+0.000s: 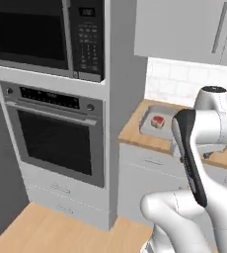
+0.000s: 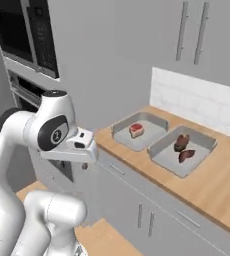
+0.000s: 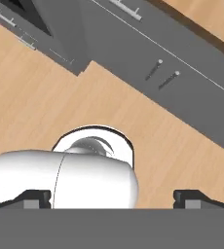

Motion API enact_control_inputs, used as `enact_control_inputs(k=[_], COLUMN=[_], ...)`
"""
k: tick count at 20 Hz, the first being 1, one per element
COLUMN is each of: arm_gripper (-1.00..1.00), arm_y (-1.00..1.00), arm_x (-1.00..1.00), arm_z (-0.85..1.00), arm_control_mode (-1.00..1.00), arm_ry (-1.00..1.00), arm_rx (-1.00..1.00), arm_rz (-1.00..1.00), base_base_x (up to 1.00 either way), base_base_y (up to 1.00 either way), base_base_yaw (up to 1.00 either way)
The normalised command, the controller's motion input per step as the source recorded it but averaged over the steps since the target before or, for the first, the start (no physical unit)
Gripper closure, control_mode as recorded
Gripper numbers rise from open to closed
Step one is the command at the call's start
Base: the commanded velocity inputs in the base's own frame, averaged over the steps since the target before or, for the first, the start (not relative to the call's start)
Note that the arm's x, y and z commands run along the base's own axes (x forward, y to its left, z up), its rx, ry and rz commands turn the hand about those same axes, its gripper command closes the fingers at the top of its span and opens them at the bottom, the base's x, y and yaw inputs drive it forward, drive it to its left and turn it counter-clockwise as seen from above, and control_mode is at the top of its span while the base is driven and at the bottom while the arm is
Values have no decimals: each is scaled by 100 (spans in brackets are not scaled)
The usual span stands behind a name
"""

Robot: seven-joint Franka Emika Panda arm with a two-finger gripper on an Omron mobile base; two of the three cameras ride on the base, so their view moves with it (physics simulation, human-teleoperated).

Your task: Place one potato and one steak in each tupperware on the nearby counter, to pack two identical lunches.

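So the near tupperware (image 2: 121, 131) has just a steak (image 2: 136, 130) — gripper (image 3: 113, 198) empty, jaws wide — fetch a potato next, set it beside.

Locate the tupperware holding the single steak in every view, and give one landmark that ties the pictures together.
Left base view: the steak tupperware sits right of centre on the counter, beside the tall oven cabinet.
Right base view: the same tray lies just above centre, left of the second tupperware.
Hand view: not in it.
Shared landmark: the white tiled backsplash behind the counter.
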Motion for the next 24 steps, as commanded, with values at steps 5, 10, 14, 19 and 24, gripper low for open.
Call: enact_control_inputs(k=[5, 10, 14, 19, 24], arm_gripper=[-100, -100, -100, -100, -100], arm_y=[0, 0, 0, 0, 0], arm_x=[0, 0, 0, 0, 0], arm_z=[0, 0, 0, 0, 0], arm_control_mode=[100, 100, 100, 100, 100], arm_ry=[0, 0, 0, 0, 0], arm_rx=[0, 0, 0, 0, 0], arm_rz=[0, 0, 0, 0, 0], base_base_x=[0, 26, 76, 95, 100], base_base_y=[12, 6, 3, 61, 99], base_base_yaw=[100, 100, 89, 48, 2])
